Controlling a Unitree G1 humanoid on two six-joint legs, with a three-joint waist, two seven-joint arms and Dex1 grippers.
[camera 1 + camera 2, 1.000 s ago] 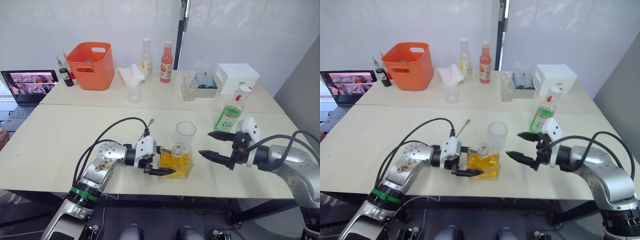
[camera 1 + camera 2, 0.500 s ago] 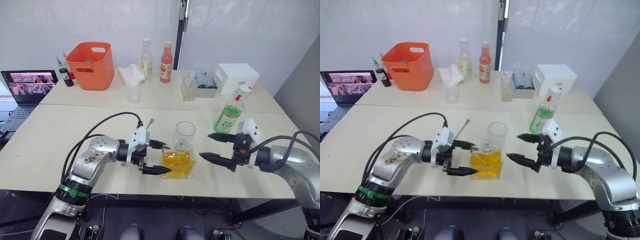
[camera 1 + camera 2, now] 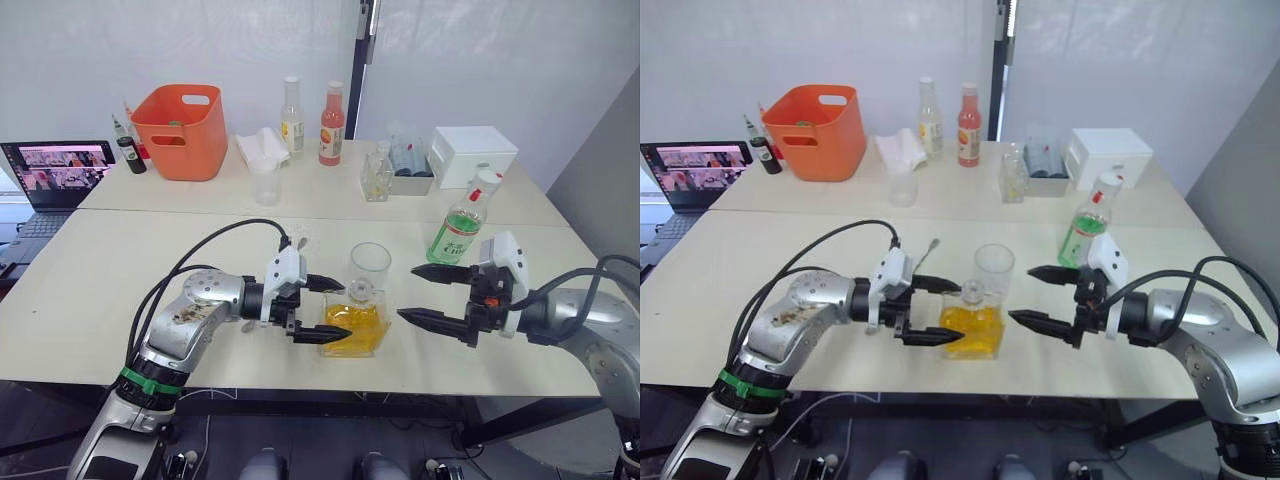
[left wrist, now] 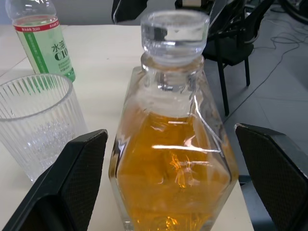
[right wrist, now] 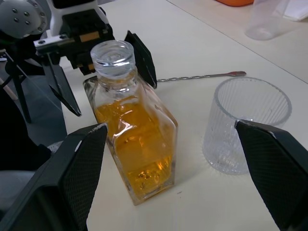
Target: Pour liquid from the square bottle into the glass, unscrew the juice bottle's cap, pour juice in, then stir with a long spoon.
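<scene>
The square bottle (image 3: pixel 352 325), stoppered and holding orange-yellow liquid, stands near the table's front edge. Just behind it is the glass (image 3: pixel 369 270), which looks empty. My left gripper (image 3: pixel 343 309) is open at the bottle's left, one finger (image 4: pixel 72 183) on each side of the bottle and both clear of it. My right gripper (image 3: pixel 406 292) is open a little to the bottle's right, holding nothing. The juice bottle (image 3: pixel 462 228) stands upright behind my right gripper with its cap (image 3: pixel 488 181) on. The long spoon (image 5: pixel 202 76) lies flat on the table behind my left gripper.
At the back of the table stand an orange basket (image 3: pixel 185 130), a laptop (image 3: pixel 60 170), a plastic cup (image 3: pixel 266 185), a pale yellow bottle (image 3: pixel 292 118), a red-orange bottle (image 3: pixel 333 125), a small clear bottle (image 3: pixel 377 175) and a white box (image 3: pixel 472 155).
My left gripper rose a little beside the square bottle and opened its fingers wide. My right gripper has hardly moved. The bottle and the glass stay put.
</scene>
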